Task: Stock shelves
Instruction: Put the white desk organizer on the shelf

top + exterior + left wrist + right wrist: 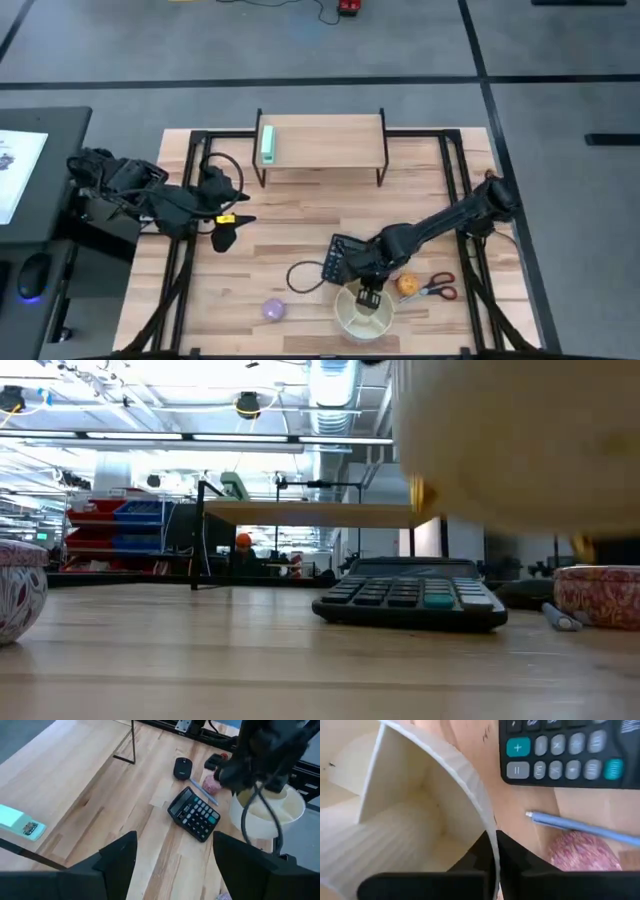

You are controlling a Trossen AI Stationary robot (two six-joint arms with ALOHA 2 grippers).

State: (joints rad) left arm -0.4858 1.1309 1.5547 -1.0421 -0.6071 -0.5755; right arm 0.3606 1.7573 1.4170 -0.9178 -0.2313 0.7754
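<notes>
The shelves (330, 140) stand at the table's far middle on thin black legs, with a mint-green box (268, 143) lying on the left end of the top. A cream round divided container (355, 318) is near the table's front edge, and my right gripper (368, 297) is shut on it. In the low view its underside (520, 450) shows above the tabletop. My left gripper (172, 865) hovers open over the table's left part (225, 235), holding nothing. My right gripper pinches the container's round side wall at its rim (489, 836). One finger (472, 857) is inside the container and one (520, 857) is outside it. The fingers come from above, pointing down. The container is lifted clear of the tabletop.
A black calculator (340, 258) lies beside the container, with a black cable loop (300, 275) to its left. A purple ball (274, 309) sits front left. An orange thing (407, 285), scissors (437, 291), a blue pen (580, 826) and a pink patterned thing (585, 851) lie right of it.
</notes>
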